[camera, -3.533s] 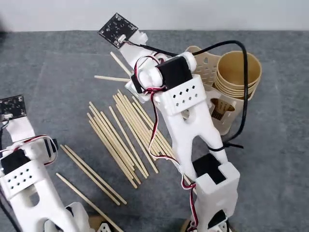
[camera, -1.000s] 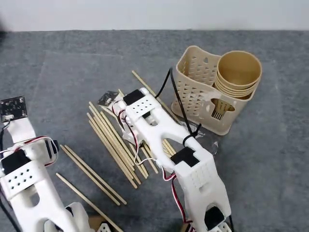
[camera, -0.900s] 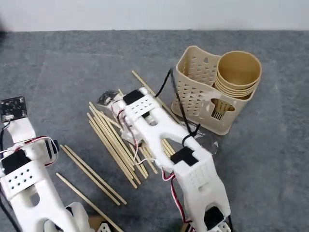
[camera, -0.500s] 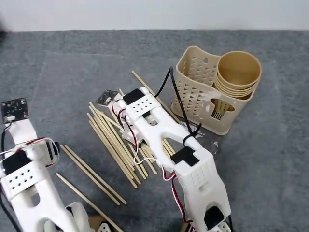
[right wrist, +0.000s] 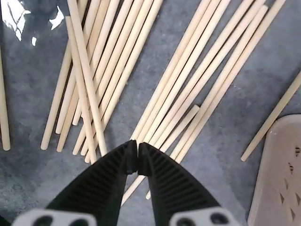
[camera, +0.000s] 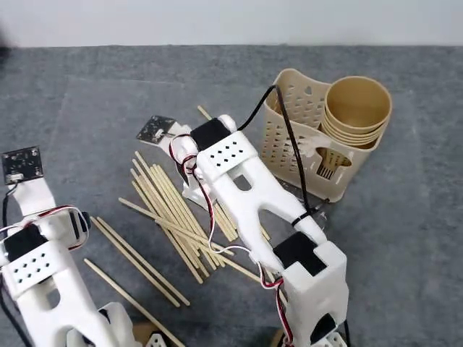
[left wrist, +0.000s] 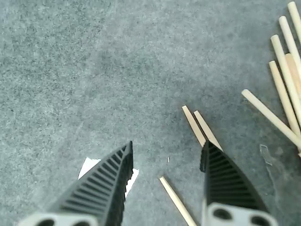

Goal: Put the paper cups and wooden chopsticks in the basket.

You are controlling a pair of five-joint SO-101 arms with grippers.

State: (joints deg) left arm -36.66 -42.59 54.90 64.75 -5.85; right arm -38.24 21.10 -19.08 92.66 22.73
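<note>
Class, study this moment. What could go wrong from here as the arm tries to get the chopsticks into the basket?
1. The right gripper is shut over the chopsticks with no stick clearly held, so it may come up empty.
2. The chopsticks lie crossed and overlapping; lifting one could drag or scatter its neighbours.
3. The arm's black cable hangs in front of the basket and might snag it.

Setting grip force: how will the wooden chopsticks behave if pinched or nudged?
The chopsticks look thin, round and stiff, so one probably rolls aside when nudged. They lie packed side by side on the table, so a pinch may catch several. Each is likely light.
</note>
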